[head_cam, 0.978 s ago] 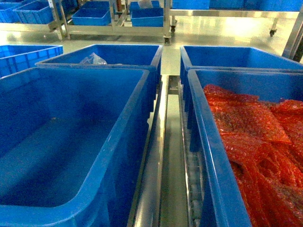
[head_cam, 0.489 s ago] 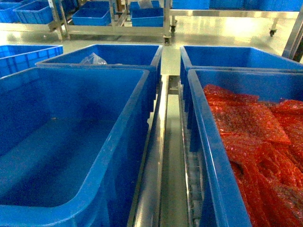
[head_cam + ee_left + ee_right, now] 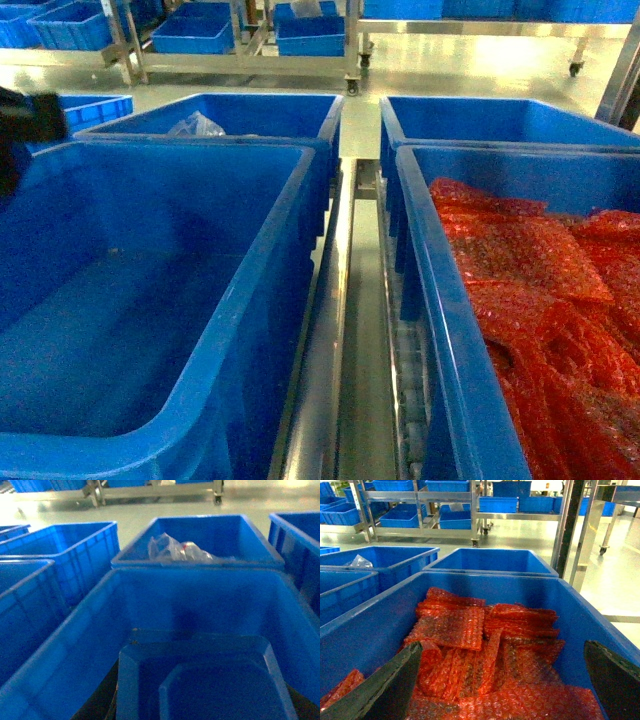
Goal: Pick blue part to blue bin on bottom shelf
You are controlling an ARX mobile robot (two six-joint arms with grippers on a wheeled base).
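The blue part (image 3: 210, 680), a dark-blue boxy block with bevelled edges, fills the bottom of the left wrist view. My left gripper (image 3: 200, 712) is partly open around it, and only a black finger (image 3: 97, 702) shows beside its left side. The part hangs above the near end of the blue bin (image 3: 200, 597), a deep tote with nothing in it (image 3: 150, 300). In the head view the left arm is a dark blur (image 3: 28, 118) at the bin's far left corner. My right gripper (image 3: 500, 690) is open over the red bags. Steel rails of the bottom shelf (image 3: 322, 360) show between the totes.
The right-hand tote (image 3: 440, 330) holds red bubble-wrap bags (image 3: 470, 645). Behind the blue bin stands another tote with a clear plastic bag (image 3: 175, 550). More blue totes stand to the left (image 3: 65, 555), and metal racks with crates (image 3: 240, 40) line the far floor.
A dark blurred part of my left arm has come into the head view at the left edge. The totes and the bags have not moved.
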